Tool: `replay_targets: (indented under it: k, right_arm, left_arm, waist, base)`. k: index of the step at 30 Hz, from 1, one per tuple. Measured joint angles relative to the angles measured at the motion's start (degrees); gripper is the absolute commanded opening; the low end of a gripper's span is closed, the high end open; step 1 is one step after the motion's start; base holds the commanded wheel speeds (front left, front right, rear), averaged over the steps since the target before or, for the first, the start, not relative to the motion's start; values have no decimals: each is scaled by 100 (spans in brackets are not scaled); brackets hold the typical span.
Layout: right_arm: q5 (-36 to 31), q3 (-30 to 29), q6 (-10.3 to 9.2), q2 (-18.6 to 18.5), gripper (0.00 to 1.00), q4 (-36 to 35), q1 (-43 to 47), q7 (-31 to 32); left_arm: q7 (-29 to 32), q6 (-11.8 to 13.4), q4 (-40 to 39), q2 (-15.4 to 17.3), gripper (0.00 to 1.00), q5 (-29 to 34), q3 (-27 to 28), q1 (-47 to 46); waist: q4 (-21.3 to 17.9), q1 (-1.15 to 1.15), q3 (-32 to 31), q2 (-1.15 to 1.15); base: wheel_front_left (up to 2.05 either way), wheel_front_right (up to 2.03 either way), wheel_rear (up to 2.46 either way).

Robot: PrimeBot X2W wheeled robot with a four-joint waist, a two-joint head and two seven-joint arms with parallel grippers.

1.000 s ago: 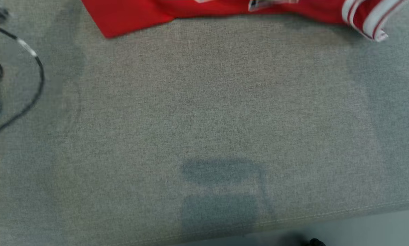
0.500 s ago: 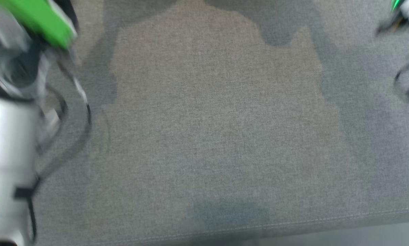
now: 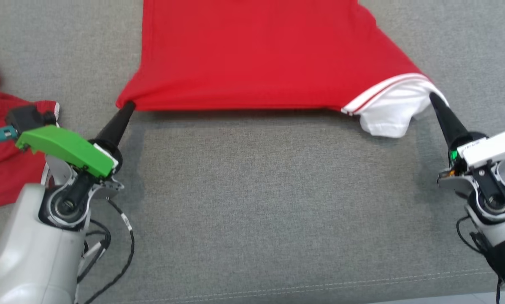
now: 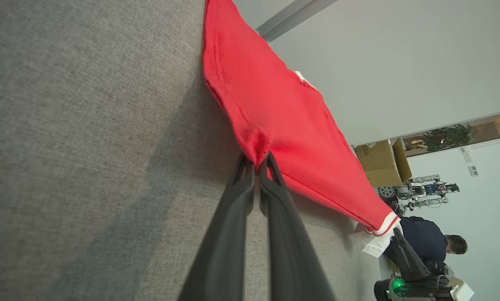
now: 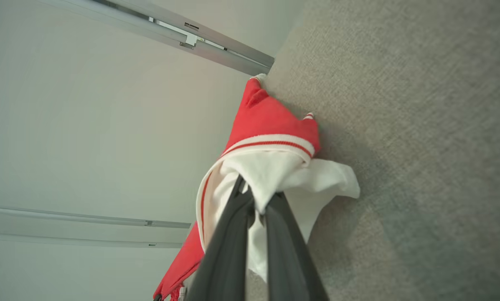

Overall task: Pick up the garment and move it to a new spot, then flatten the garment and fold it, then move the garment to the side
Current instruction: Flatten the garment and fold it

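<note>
Head view, red white-trimmed garment (image 3: 252, 55) stretched taut, left pincer (image 3: 129, 105) and right pincer (image 3: 432, 96) clamping it

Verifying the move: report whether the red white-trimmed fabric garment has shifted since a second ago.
Yes. The red garment now sits closer to the grey fabric surface's front seam, toward the robot.

Grey woven-fabric counter (image 3: 252, 202), stitched seam (image 3: 320, 288) along its near edge, soft shadows on it. Strip of pale floor (image 3: 446, 300) past that edge. Left wrist view: plain pale wall (image 4: 400, 62), grey metal rail (image 4: 291, 16), stacked cardboard boxes (image 4: 379, 163), another robot (image 4: 425, 190) parked beyond them, leafy plant (image 4: 446, 136) in a lit opening, person (image 4: 425, 238) in a dark top. Right wrist view: pale surface with two metal tracks (image 5: 191, 39). Even, diffuse light.
</note>
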Motion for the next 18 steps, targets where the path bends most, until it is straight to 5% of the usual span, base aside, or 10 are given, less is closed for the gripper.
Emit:
replay_targets:
  k: [18]
  right_arm:
    - [-87,168,31,-153,0,-131,1663,-263]
  left_arm:
    - [-289,-94,-53,-82,0,144,-517,1818]
  waist:
    - [-123,0,-1123,0]
  base:
    - [0,0,0]
